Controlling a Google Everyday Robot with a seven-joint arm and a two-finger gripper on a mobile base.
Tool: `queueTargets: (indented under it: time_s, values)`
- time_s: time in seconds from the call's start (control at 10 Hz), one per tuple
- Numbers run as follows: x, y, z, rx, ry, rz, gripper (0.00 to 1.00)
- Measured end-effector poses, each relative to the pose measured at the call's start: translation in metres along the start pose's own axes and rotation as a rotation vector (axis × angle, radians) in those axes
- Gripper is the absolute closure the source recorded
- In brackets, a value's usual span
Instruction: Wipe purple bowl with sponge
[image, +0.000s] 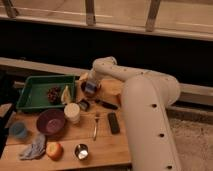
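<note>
The purple bowl (50, 122) sits on the wooden table at the front left, upright. A pale yellow block that may be the sponge (65, 95) leans at the right rim of the green tray (30, 84). My gripper (90, 90) hangs low over the table's back middle, right of the tray, over a small dark red bowl. It is well behind and to the right of the purple bowl. My white arm curves in from the lower right and hides the table's right part.
A white cup (72, 112) stands beside the purple bowl. Dark grapes (54, 93) lie in the tray. A blue cup (20, 131), grey cloth (34, 148), apple (54, 150), metal cup (81, 151), utensil (95, 127) and black remote (113, 122) lie at the front.
</note>
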Motion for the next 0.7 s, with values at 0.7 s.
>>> queueTargets:
  time_s: [0.7]
  values:
    - [0.0034, -0.0098, -0.0018, -0.002, 0.005, 0.025, 0.45]
